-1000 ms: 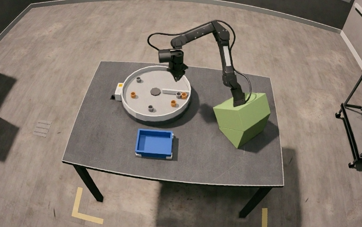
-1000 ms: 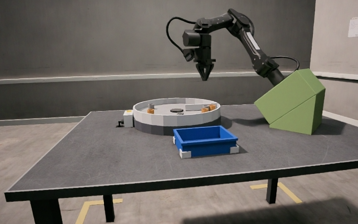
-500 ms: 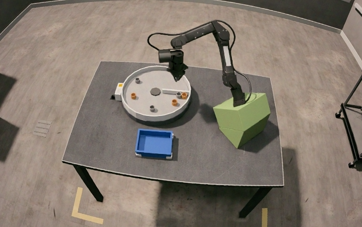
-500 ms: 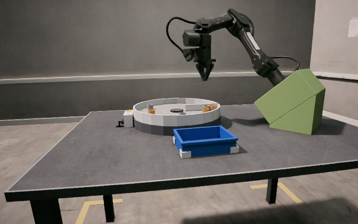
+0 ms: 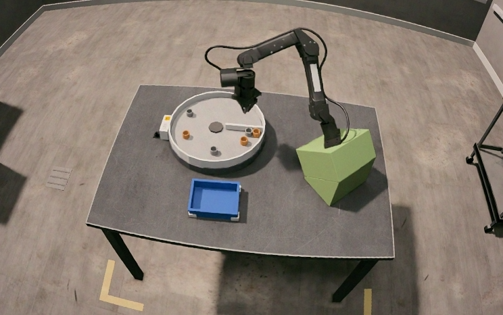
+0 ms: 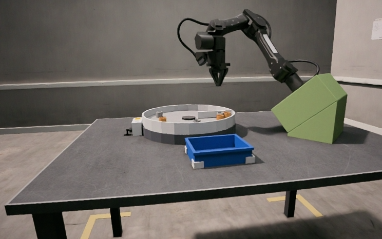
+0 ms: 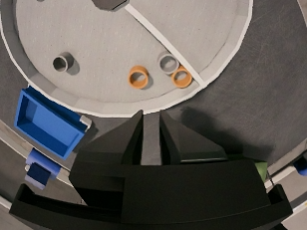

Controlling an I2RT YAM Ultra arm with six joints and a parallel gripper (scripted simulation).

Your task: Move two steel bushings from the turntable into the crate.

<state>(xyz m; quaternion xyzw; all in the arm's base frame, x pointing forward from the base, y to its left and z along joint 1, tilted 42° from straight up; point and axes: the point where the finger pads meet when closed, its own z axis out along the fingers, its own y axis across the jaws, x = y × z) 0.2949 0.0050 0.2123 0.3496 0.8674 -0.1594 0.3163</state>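
The turntable (image 5: 197,161) (image 6: 183,127) (image 7: 100,109) carries three grey steel bushings and three orange ones. One steel bushing (image 5: 249,134) (image 7: 168,72) stands against the white bar, touching an orange bushing (image 5: 255,135) (image 7: 175,81). A second steel bushing (image 5: 213,152) (image 7: 67,59) stands near the front rim. A third steel bushing (image 5: 189,114) (image 6: 159,115) is at the back left. The blue crate (image 5: 213,213) (image 6: 225,159) (image 7: 42,144) shows no bushing inside. My gripper (image 5: 245,110) (image 6: 217,85) (image 7: 151,115) is shut to a narrow gap, empty, high above the turntable's back right part.
Two more orange bushings (image 5: 243,142) (image 5: 186,136) stand on the turntable. The white bar (image 5: 234,126) (image 7: 154,30) runs from near the dark hub (image 5: 216,127) to the right rim. A white box (image 5: 164,130) adjoins the turntable's left side. The green arm base (image 5: 337,163) (image 6: 312,112) is at the right.
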